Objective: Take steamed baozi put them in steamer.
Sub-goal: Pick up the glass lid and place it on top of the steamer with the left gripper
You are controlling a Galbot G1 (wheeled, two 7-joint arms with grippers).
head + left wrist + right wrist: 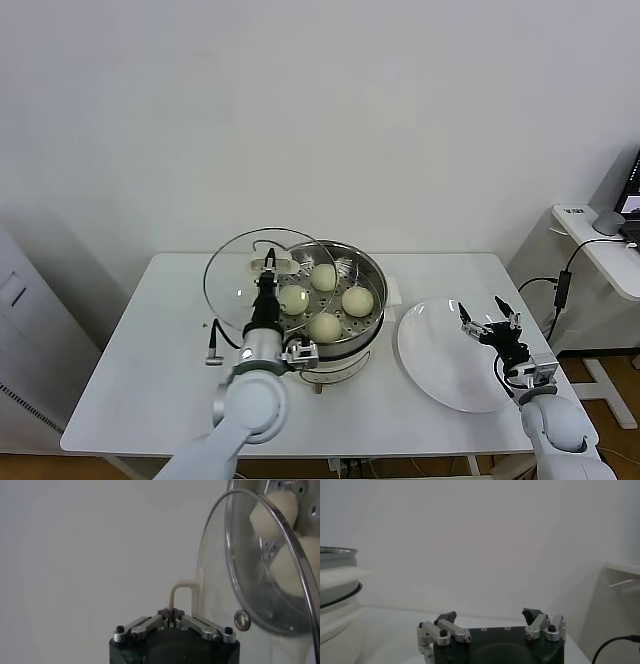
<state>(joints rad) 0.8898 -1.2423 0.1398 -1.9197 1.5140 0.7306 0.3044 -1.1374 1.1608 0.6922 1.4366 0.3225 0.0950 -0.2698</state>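
4 buns [324, 303] all sit in the steamer [372, 268], on its perforated floor: one at the far side, one at the side toward the plate, one nearest the robot, one under the lid's edge. Steamer basket rests on a cream pot base [335, 362], approx. mid-surface.

Glass lid [232, 285] held tilted, overlapping the steamer rim on the side away from the plate; two buns seen through the glass. Left gripper [268, 266] is clamped on the lid's cream handle [182, 594], jaws pinched tight w/ the handle between them per the left wrist view. Lid vent ring [242, 620] visible near its rim.

White plate [433, 365] just beside the steamer on the robot's right, no buns on it. Right gripper [490, 325] hovers over the plate's outer part, jaws spread wide, nothing held.

Black cord end [212, 348] sticks out from the left arm on the steamer's lid side.
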